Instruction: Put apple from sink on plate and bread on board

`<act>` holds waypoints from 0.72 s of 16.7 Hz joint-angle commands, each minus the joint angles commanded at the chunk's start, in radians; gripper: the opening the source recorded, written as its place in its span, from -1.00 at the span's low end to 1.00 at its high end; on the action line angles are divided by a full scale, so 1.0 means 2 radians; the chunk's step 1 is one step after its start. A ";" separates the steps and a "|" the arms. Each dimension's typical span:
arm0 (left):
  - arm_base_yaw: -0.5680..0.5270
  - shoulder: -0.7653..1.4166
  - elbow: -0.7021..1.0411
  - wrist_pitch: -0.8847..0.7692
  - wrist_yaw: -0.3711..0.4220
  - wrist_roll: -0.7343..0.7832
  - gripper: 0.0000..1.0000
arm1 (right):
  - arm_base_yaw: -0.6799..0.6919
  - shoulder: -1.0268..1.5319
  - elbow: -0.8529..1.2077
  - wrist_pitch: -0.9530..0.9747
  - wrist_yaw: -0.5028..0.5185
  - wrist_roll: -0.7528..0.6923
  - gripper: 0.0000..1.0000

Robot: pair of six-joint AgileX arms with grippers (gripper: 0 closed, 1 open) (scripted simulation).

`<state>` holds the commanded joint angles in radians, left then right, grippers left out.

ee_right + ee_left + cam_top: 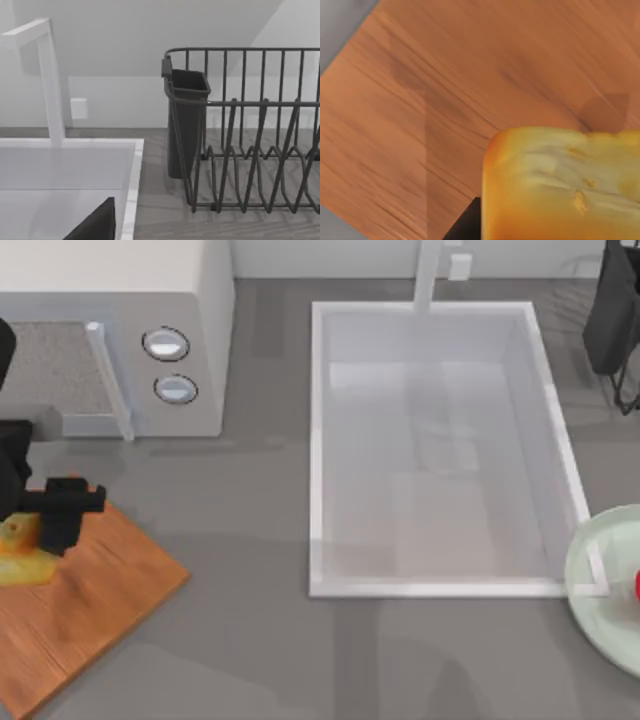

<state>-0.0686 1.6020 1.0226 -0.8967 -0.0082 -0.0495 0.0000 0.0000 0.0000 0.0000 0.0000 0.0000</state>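
Left gripper (62,515) over the board (100,590), clamped or not on the bread (20,555) impossible to tell: lower gently, release flat, well inside the edge

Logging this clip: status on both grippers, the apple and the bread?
Left gripper over the board, at the bread. Right arm parked beyond the sink. Apple on the plate. Nothing blocking.

bread (22,552): at the left gripper, over the board (90,610), at table left
apple (637,585): set on the plate (600,590) (right of the sink (320,440))
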 joint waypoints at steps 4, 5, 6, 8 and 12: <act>0.000 0.012 -0.017 0.031 0.000 0.000 -1.00 | 0.000 0.000 0.000 0.000 0.000 0.000 1.00; 0.000 0.015 -0.020 0.038 0.000 0.000 -1.00 | 0.000 0.000 0.000 0.000 0.000 0.000 1.00; 0.000 0.018 -0.023 0.044 0.000 0.000 -1.00 | 0.000 0.000 0.000 0.000 0.000 0.000 1.00; 0.000 0.023 -0.029 0.059 0.000 0.001 -1.00 | 0.000 0.000 0.000 0.000 0.000 0.000 1.00; 0.000 0.039 -0.045 0.088 0.001 0.001 -1.00 | 0.000 0.000 0.000 0.000 0.000 0.000 1.00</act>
<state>-0.0696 1.6799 0.9332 -0.7203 -0.0069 -0.0469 0.0000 0.0000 0.0000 0.0000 0.0000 0.0000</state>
